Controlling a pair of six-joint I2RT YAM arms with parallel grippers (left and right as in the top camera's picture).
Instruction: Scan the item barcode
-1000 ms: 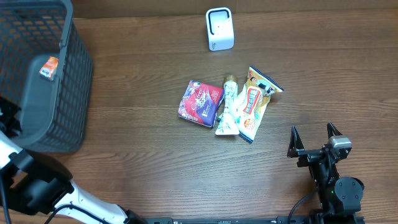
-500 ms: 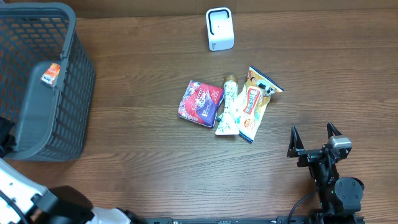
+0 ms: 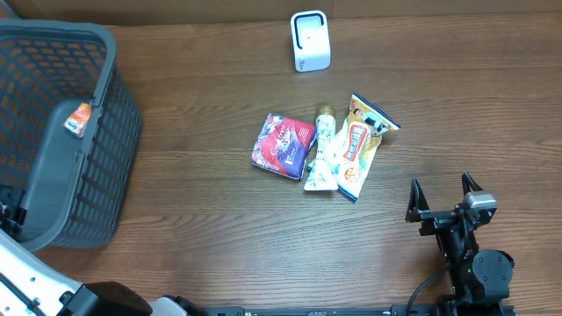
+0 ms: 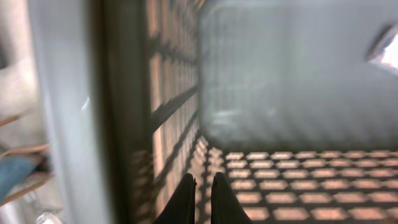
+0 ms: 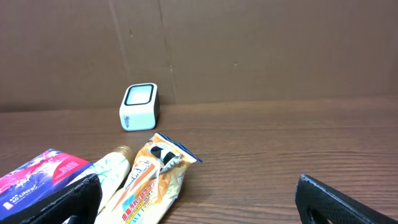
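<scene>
- Three snack packets lay together near the middle of the table (image 3: 219,219): a red and blue packet (image 3: 283,145) on the left, a slim pale packet (image 3: 321,160) in the middle and an orange and yellow packet (image 3: 360,145) on the right.
- The slim pale packet and the orange and yellow packet touched along their sides. The red and blue packet lay just beside them.
- No gripper touched any of the packets.
- The white scanner (image 3: 309,41) stood upright at the far edge of the table, well apart from the packets. In the right wrist view its window faced the camera.
- The right gripper (image 3: 441,191) was low over the near right part of the table, well short of the packets and pointing toward them and the scanner.
- Its two fingers were spread wide with nothing between them. In its own camera they showed only at the bottom corners, with the packets in the gap.
- The right arm was folded close to its base at the near edge.
- The left gripper (image 4: 203,180) was at the dark mesh basket (image 3: 97,175) on the far left of the table.
- Its fingers were drawn together, with only a thin slit between the tips, and pointed at the basket's lattice.
- Whether they pinched any part of the mesh could not be told from the blurred view.
- From overhead, a white link of the left arm (image 3: 26,281) showed in the near left corner, just beside the basket.
- An orange and white packet lay inside the basket.
</scene>
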